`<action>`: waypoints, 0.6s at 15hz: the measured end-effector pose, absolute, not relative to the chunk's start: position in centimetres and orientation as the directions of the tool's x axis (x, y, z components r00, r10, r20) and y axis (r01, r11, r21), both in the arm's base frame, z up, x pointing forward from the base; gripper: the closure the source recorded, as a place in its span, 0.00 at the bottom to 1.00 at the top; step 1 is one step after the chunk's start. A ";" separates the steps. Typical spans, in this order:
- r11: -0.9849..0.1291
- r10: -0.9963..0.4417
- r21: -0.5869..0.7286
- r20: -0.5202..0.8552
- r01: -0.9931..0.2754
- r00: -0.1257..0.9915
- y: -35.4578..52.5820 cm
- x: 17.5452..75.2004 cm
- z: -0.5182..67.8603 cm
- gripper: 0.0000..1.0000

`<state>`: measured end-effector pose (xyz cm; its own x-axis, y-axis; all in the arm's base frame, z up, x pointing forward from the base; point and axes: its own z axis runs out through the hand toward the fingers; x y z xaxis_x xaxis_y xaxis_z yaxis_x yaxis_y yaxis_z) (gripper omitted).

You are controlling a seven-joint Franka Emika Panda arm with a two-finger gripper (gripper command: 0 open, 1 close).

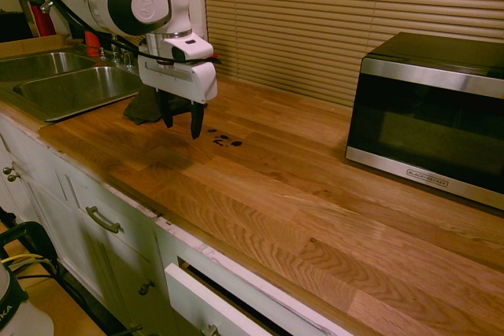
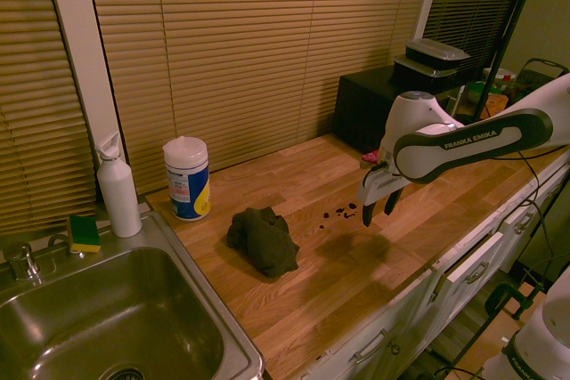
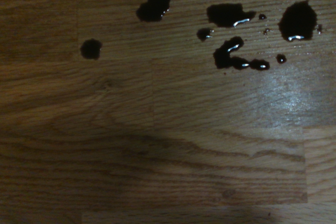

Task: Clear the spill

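Note:
The spill (image 1: 224,141) is a small cluster of dark glossy drops on the wooden counter (image 1: 315,218), also seen as the spill (image 2: 338,213) from the other side. In the wrist view the spill (image 3: 233,51) shows as several black drops and smears on the wood grain. My gripper (image 1: 181,127) hangs open just above the counter, a little to the front-edge side of the drops, with nothing between its fingers. From the second exterior view the gripper (image 2: 380,211) stands right beside the drops. A crumpled dark cloth (image 2: 263,240) lies on the counter between spill and sink; the cloth (image 1: 146,108) is partly behind the gripper.
A steel sink (image 1: 71,84) is set into the counter's end. A microwave (image 1: 429,116) stands at the other end. A wipes canister (image 2: 187,178), a white bottle (image 2: 118,189) and a sponge (image 2: 85,233) stand by the blinds. A drawer (image 1: 205,300) below is ajar.

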<state>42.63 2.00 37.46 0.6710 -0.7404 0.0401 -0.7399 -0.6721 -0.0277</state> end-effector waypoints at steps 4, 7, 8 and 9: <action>-0.676 -0.737 -0.051 0.055 -0.736 0.673 2.4 42.9 37.7 0.00; -0.705 -0.709 -0.089 0.074 -0.704 0.701 5.0 43.4 38.8 0.00; -0.717 -0.697 -0.111 0.084 -0.688 0.712 6.3 43.6 39.4 0.00; -0.727 -0.686 -0.128 0.093 -0.675 0.721 7.8 43.8 40.1 0.00</action>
